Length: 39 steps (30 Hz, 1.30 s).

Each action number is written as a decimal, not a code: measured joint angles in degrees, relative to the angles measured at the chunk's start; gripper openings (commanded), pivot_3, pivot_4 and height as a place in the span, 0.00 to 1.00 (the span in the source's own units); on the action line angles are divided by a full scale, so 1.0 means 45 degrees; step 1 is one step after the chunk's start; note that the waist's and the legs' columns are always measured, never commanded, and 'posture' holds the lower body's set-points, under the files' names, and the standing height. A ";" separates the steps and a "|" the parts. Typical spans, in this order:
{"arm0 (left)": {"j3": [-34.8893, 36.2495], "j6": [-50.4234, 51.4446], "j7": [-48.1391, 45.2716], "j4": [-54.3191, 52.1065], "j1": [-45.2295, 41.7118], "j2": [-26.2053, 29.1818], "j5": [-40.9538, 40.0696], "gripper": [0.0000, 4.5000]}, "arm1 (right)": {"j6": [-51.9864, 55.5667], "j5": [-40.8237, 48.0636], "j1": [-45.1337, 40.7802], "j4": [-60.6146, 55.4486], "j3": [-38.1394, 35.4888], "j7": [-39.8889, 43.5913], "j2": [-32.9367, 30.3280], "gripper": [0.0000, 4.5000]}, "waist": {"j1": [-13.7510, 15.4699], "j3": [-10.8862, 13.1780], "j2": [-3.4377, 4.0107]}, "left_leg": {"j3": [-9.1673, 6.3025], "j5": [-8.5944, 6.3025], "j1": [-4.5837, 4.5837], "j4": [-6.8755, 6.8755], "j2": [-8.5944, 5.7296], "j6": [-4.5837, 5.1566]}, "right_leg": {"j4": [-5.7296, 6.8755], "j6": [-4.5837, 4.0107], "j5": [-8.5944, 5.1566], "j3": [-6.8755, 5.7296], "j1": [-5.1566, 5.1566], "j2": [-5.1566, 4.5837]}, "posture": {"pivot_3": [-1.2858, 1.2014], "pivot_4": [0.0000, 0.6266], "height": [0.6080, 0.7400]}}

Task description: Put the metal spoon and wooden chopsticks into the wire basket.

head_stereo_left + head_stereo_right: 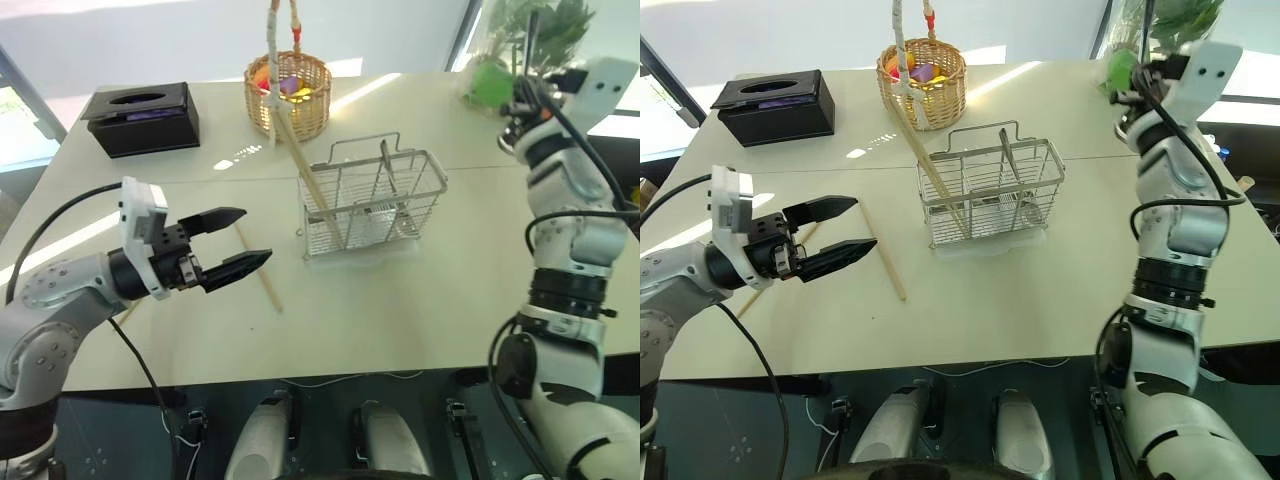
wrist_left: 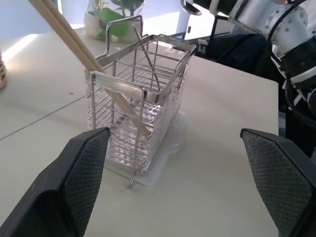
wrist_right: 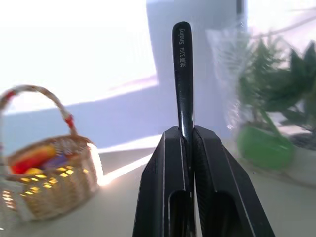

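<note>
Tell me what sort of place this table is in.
Probably a bright office or lab by windows, staged like a dining table: a black tissue box, a potted plant, a wicker basket and a wire basket.

Wire basket point(image 1: 375, 200): silver wire-grid rectangular rack, upright on the worktop near its middle, one loop handle standing up, sitting on a thin clear tray.

Wooden chopsticks point(image 2: 74, 42): two light-brown sticks leaning diagonally in one end compartment of the basket, tips down inside, upper ends sticking out past the rim toward the wicker basket. Another chopstick point(image 1: 258, 266) lies flat on the worktop just beside the basket, apart from it.

Metal spoon point(image 3: 183, 74): thin, straight, dark-looking handle with fine lettering, pinched between the closed fingers of the right gripper point(image 3: 186, 143), raised well clear of the worktop; bowl hidden.

A thin metal utensil handle point(image 2: 147, 57) stands tilted inside the basket; type unclear.
</note>
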 measured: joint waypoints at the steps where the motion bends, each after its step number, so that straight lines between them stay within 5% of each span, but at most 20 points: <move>1: -0.0029 -0.0025 -0.0039 0.0091 -0.0147 -0.0013 0.0071 1.00 | -0.0095 0.0307 -0.0105 -0.0252 0.0048 0.0024 0.0356 0.01 | 0.0010 0.0000 0.0000 | 0.0000 0.0000 0.0000 0.0000 0.0000 0.0000 | 0.0001 -0.0001 0.0001 0.0000 0.0000 -0.0001 | 0.52 0.24 1.00; 11: -0.0242 -0.0186 -0.0077 0.0086 -0.0539 -0.0255 0.0350 1.00 | -0.0867 0.1312 0.0585 -0.0714 0.0834 0.0099 0.2366 0.01 | -0.0048 -0.0001 0.0000 | 0.0007 0.0002 -0.0002 -0.0021 -0.0001 -0.0003 | 0.0014 -0.0004 0.0003 0.0012 -0.0024 -0.0001 | 0.52 0.24 1.00; 29: 0.0079 -0.0186 0.0437 -0.0189 -0.0272 -0.0299 0.0312 1.00 | -0.2219 0.0966 0.2302 -0.0322 0.1709 0.0459 0.2925 0.01 | -0.0066 0.0001 0.0002 | 0.0062 0.0014 0.0003 -0.0013 0.0000 -0.0020 | 0.0143 -0.0008 0.0000 0.0097 -0.0109 0.0000 | 0.52 0.24 1.00; 32: 0.0079 -0.0186 0.0440 -0.0188 -0.0271 -0.0311 0.0312 1.00 | -0.2314 0.0873 0.2349 -0.0322 0.1856 0.0447 0.3028 0.24 | -0.0065 0.0001 0.0002 | 0.0062 0.0019 0.0003 -0.0012 0.0000 -0.0028 | 0.0154 -0.0009 0.0000 0.0098 -0.0115 0.0000 | 0.52 0.24 1.00; 39: 0.0079 -0.0187 0.0460 -0.0188 -0.0271 -0.0345 0.0312 1.00 | -0.2408 0.0782 0.2358 -0.0322 0.1990 0.0439 0.3114 0.99 | -0.0060 0.0001 0.0002 | 0.0061 0.0021 0.0004 -0.0007 0.0000 -0.0028 | 0.0158 -0.0009 0.0000 0.0099 -0.0116 -0.0001 | 0.52 0.24 1.00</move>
